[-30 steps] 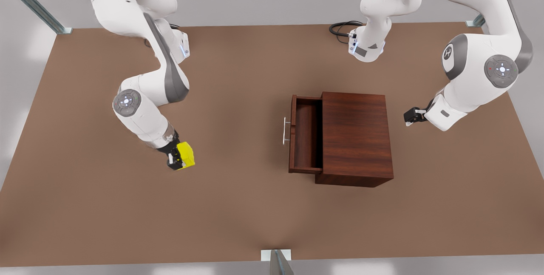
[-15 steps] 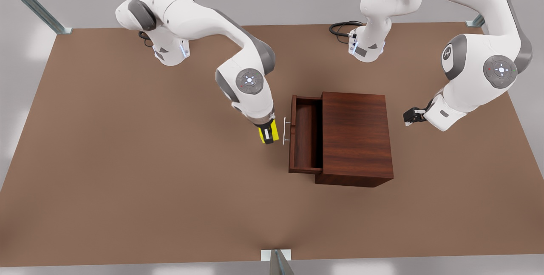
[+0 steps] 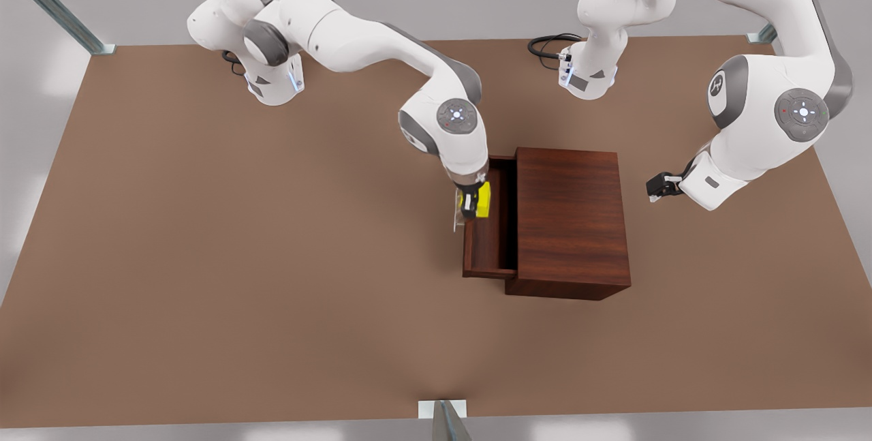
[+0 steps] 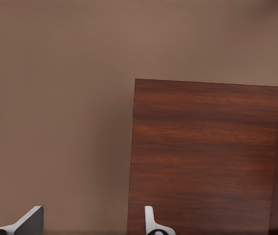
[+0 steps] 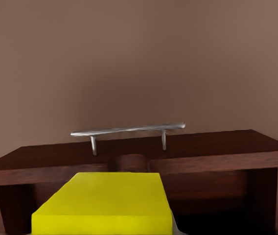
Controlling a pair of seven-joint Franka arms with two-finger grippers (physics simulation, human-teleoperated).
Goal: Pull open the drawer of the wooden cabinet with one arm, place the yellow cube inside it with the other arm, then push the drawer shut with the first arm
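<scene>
The wooden cabinet (image 3: pixel 569 219) stands right of the table's middle in the front view, and its drawer (image 3: pixel 494 240) is pulled out toward the front view's left. My right gripper (image 3: pixel 470 204) is shut on the yellow cube (image 3: pixel 483 200) and holds it over the drawer's front edge, just past the silver handle (image 3: pixel 455 215). The right wrist view has the cube (image 5: pixel 104 203) in front of the handle (image 5: pixel 129 129) and the drawer's front wall (image 5: pixel 202 152). My left gripper (image 3: pixel 655 189) waits open beside the cabinet on the front view's right, its fingers (image 4: pixel 31 218) spread before the cabinet top (image 4: pixel 202 156).
The brown table (image 3: pixel 238 291) stretches wide on the front view's left and near side. A black cable (image 3: pixel 545 46) loops at the far edge by an arm base (image 3: pixel 586 76). The other base (image 3: pixel 272 83) is at the far left. Metal frame posts stand at the corners.
My right arm has swung the yellow cube from the front view's left of the table, past the handle, to above the open drawer. The left arm and drawer have stayed still.
</scene>
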